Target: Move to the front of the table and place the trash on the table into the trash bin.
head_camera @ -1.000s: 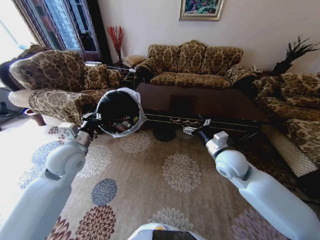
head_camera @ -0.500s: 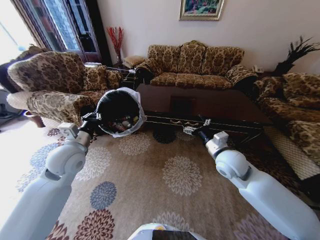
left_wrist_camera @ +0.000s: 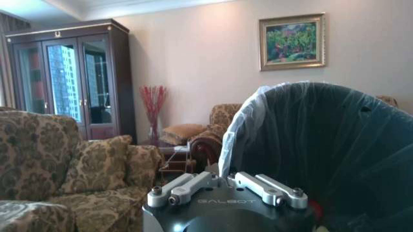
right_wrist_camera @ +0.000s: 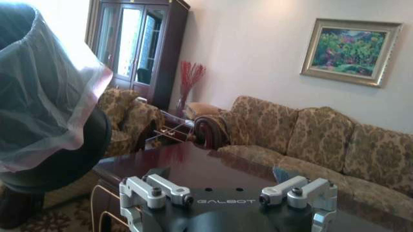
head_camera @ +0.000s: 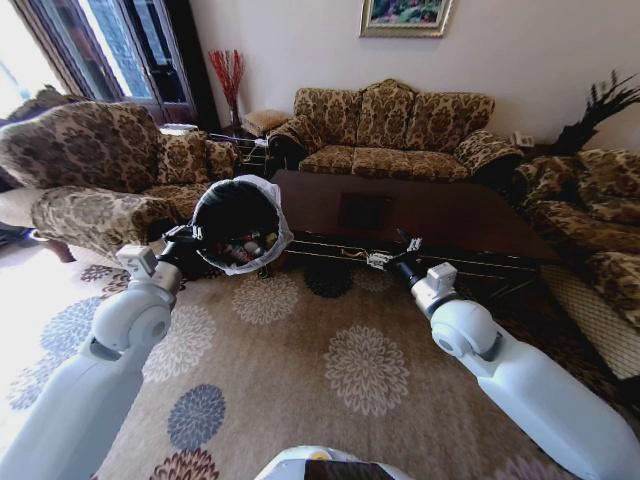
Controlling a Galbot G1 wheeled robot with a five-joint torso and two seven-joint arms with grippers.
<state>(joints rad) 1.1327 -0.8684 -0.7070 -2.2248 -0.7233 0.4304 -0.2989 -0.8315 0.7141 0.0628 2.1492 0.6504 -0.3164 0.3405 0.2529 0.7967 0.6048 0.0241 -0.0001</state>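
Observation:
My left gripper (head_camera: 188, 240) is shut on the rim of the trash bin (head_camera: 238, 222), a black pail with a white bag liner held up left of the table and tipped toward me. Trash (head_camera: 246, 250) lies inside it: several small scraps. In the left wrist view the bin (left_wrist_camera: 322, 154) rises right beside the closed gripper (left_wrist_camera: 226, 180). My right gripper (head_camera: 393, 255) hovers open and holding nothing at the front edge of the dark wooden table (head_camera: 440, 212). The right wrist view shows the gripper (right_wrist_camera: 221, 173) over the glossy tabletop (right_wrist_camera: 193, 162), with the bin (right_wrist_camera: 45, 111) off to one side.
Patterned sofas surround the table: one at the back (head_camera: 390, 125), one on the left (head_camera: 95, 175), one on the right (head_camera: 600, 210). A flowered carpet (head_camera: 340, 360) covers the floor before the table. A dark cabinet (head_camera: 130, 40) stands at the back left.
The whole head view has shifted, so the camera moved: the left sofa and carpet slid leftward. Both arms and the held bin keep their pose.

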